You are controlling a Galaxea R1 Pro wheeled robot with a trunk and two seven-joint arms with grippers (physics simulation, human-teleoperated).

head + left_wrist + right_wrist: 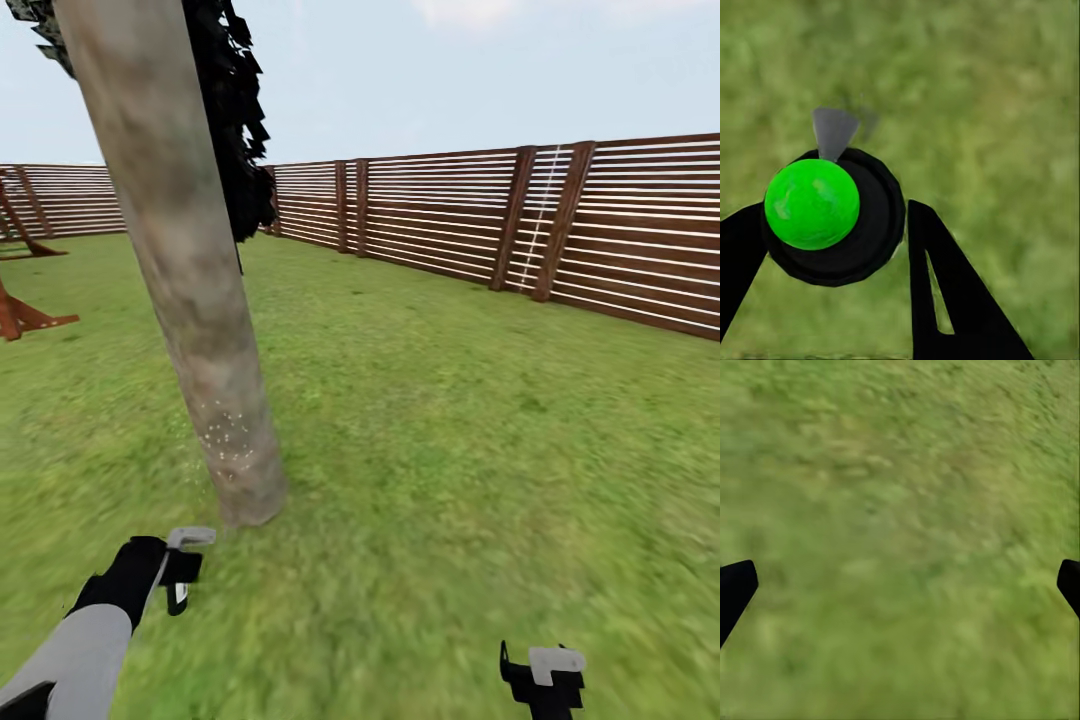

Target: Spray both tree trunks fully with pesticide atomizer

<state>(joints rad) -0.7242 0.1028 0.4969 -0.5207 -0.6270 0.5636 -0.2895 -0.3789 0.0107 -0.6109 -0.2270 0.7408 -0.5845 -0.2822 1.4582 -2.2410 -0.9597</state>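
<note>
Tree trunk [180, 270]: thick round column, mottled grey-brown, smooth, leaning slightly; rooted in the grass toward the lawn's near-left part. Low on the bark, a scatter of tiny white specks of pesticide [228, 437]. Dark, near-black jagged foliage [235, 110] hanging just behind the upper trunk.

Lawn [470, 420]: wide, coarse green grass, blotchy texture. Along the far and right edges, a fence [620, 235] of brown horizontal slats with slanted posts. At the left edge, reddish-brown wooden frame pieces [25, 315].

Left claw [180, 575]: black, on a grey-sleeved arm, near the trunk's base, closed around the pesticide atomizer [832, 214]. In the left wrist view: round black body with a glossy bright green dome, a grey wedge-shaped nozzle at its rim, black fingers [945, 292] pressed against either side.

Right claw [545, 680]: black with a pale grey block, low over grass near the lawn's near-right part. In the right wrist view, fingertips [735, 589] spread wide, empty, blurred grass between.
</note>
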